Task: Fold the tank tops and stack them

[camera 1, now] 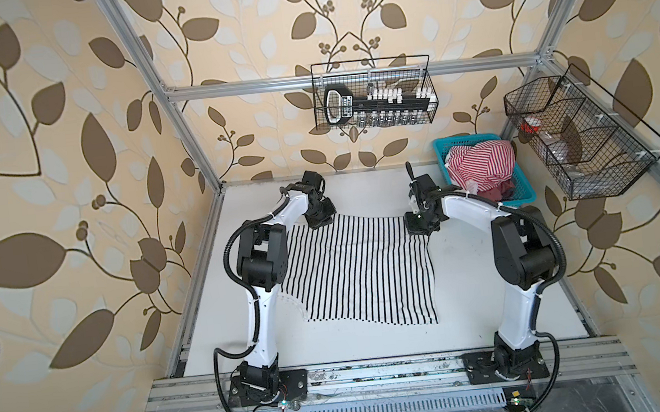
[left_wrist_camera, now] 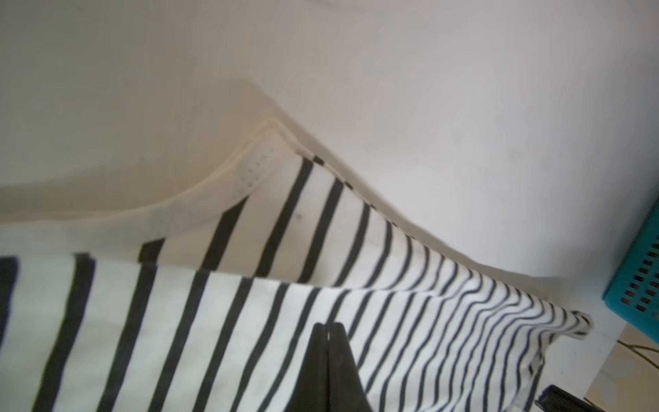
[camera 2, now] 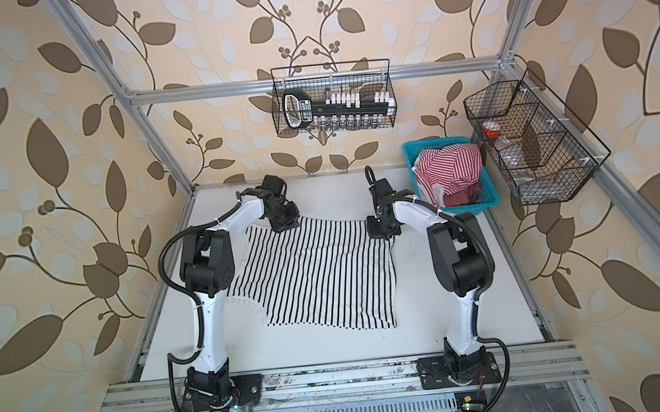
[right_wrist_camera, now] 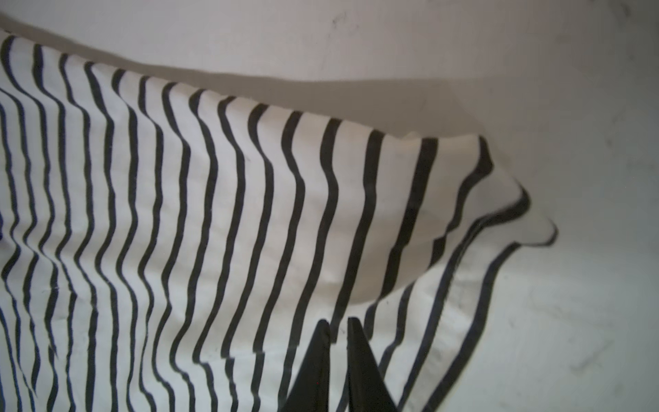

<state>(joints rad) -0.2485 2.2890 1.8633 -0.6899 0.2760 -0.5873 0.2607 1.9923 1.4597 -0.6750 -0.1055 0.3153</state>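
**Item:** soft white cloth tank top with bold black stripes (camera 1: 360, 270), spread on the white tabletop (camera 1: 474, 283), its far edge raised between both jaws.
**Grips:** left gripper (left_wrist_camera: 326, 326) has its jaws together, pinching that edge. The right gripper (right_wrist_camera: 337, 321) has its jaws nearly together on the corner.
**Handling, judged:** light, limp and sagging; take it by the hems and corners.
**Nearby:** white cloth tank top with thin red stripes (camera 1: 479, 166), heaped in a teal plastic basket (camera 1: 527, 194) just beyond the right jaws; possible snag.
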